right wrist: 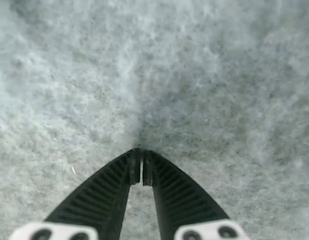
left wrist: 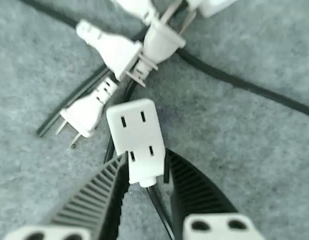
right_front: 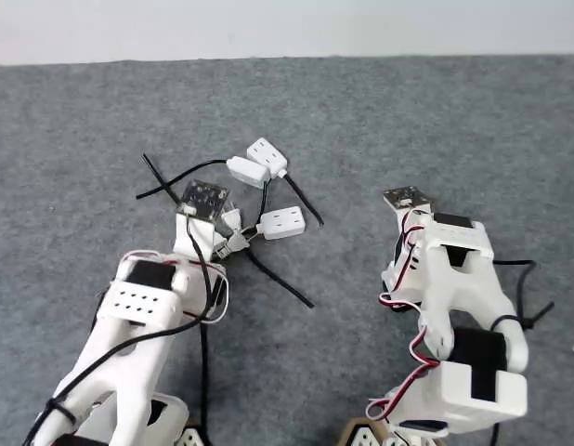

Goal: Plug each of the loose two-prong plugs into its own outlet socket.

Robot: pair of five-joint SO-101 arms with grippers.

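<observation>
My left end effector (left wrist: 144, 161) is clamped on one white outlet block (left wrist: 136, 135), I'd guess to steady it for plugging. Its slots are all empty. A loose plug (left wrist: 86, 112) lies just beside that block, with two more just beyond among tangled cords (left wrist: 234, 82). My right end effector (right wrist: 140, 162) is pinched together on nothing, well away from the block over the bare grey surface (right wrist: 219, 75).

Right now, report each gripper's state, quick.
Left gripper: jaws closed on a socket.
Right gripper: jaws closed, holding nothing.
</observation>
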